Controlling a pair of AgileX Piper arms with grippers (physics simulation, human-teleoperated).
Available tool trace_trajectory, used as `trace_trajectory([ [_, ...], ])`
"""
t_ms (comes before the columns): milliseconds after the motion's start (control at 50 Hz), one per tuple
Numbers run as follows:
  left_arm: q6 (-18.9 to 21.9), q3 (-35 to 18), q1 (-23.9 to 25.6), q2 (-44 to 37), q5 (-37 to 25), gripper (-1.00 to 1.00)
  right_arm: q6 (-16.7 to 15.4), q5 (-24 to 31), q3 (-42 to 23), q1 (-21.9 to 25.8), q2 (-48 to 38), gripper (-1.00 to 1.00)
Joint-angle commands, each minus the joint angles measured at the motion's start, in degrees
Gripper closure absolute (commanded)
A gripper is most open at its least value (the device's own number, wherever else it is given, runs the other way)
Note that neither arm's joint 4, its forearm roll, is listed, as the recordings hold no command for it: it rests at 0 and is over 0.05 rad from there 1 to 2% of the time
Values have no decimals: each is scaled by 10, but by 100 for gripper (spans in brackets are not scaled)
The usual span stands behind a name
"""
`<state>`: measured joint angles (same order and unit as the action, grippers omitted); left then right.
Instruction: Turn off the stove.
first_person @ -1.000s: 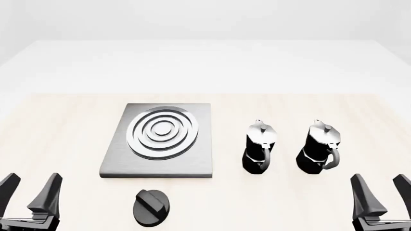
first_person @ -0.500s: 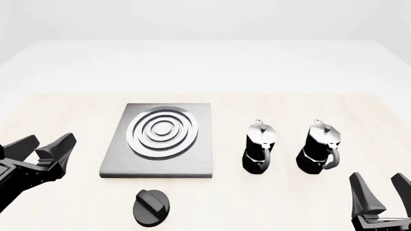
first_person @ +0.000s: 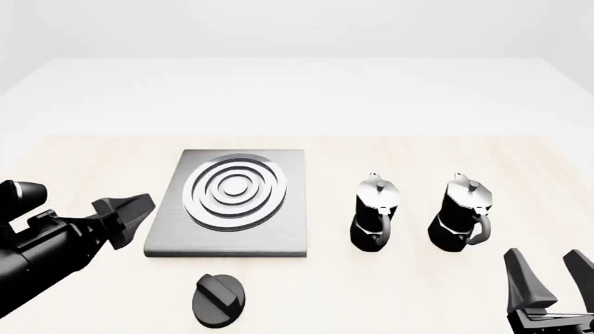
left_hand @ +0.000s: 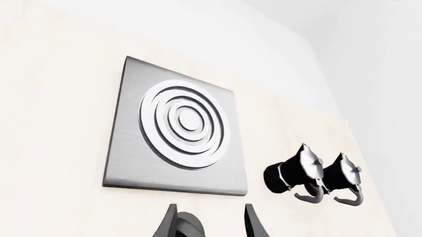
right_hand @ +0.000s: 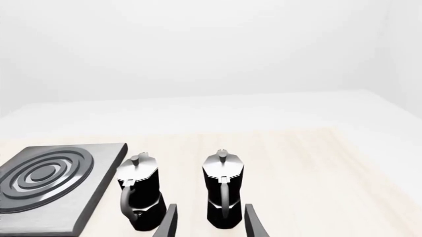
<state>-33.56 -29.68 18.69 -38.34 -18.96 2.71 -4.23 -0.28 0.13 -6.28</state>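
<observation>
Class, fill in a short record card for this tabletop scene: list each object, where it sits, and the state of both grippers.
stove plate: flat on the table, left of centre in the front view, nothing on it
knob: on the table, nearer the arms than the plate, apart from it, untouched
moka pots: two, upright, side by side to the plate's right
left gripper: raised, to the plate's left, fingers apart in the wrist view, holding nothing
right gripper: open, low at the near right, empty
table: pale wood
</observation>
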Motion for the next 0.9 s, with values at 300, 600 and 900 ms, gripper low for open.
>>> trace_trajectory([
  [300,-175,80,83,-36,41,-100,-4,10,0,3,11,-100],
  [600,-199,80,125,-121,69,-100,-4,14,0,3,14,-100],
  [900,-210,98,142,-201,137,-100,-1,24,0,5,22,-100],
])
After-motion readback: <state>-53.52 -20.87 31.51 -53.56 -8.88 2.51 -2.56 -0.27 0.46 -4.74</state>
